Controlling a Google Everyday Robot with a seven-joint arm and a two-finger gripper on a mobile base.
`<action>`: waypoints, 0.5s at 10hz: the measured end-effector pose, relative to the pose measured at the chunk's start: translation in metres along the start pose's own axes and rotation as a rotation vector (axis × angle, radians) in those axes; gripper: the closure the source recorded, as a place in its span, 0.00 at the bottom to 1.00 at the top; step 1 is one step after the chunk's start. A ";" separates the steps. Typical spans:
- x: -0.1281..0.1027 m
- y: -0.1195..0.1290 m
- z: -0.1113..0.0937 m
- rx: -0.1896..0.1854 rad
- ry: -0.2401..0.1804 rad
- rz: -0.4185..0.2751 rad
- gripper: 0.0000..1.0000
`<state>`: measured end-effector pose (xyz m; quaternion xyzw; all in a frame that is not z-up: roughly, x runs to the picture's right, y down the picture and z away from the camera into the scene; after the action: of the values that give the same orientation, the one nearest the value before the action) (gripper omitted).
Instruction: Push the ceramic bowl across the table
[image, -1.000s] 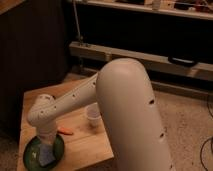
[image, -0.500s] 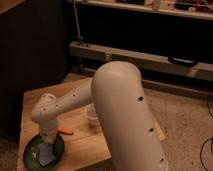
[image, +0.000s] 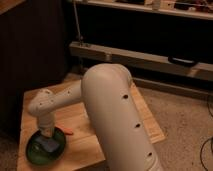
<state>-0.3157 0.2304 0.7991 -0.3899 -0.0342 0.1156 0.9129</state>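
Observation:
The ceramic bowl (image: 36, 151), dark green and glossy, sits at the near left corner of the wooden table (image: 146, 121). A blue-grey square piece (image: 50, 145) lies inside it. My white arm bends down from its elbow (image: 42, 102), and the gripper (image: 48, 136) hangs right over the bowl's far side, reaching into it just above the blue-grey piece. The thick upper arm (image: 117, 115) fills the middle of the view and hides much of the tabletop.
A small orange object (image: 68, 132) lies on the table just right of the bowl. A dark cabinet (image: 30, 45) stands behind the table on the left. A long metal rail (image: 150, 57) runs along the back. Speckled floor (image: 185, 125) lies to the right.
My upper arm has swung left and closer to the camera, now covering the small cup seen earlier. The gripper stays over the bowl, which has slid a little toward the back.

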 end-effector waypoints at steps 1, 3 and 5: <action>-0.002 -0.015 -0.002 0.013 0.003 0.003 0.96; -0.006 -0.039 0.000 0.024 0.010 0.017 0.96; -0.008 -0.053 0.004 0.031 0.023 0.030 0.96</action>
<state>-0.3147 0.1960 0.8402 -0.3777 -0.0158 0.1252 0.9173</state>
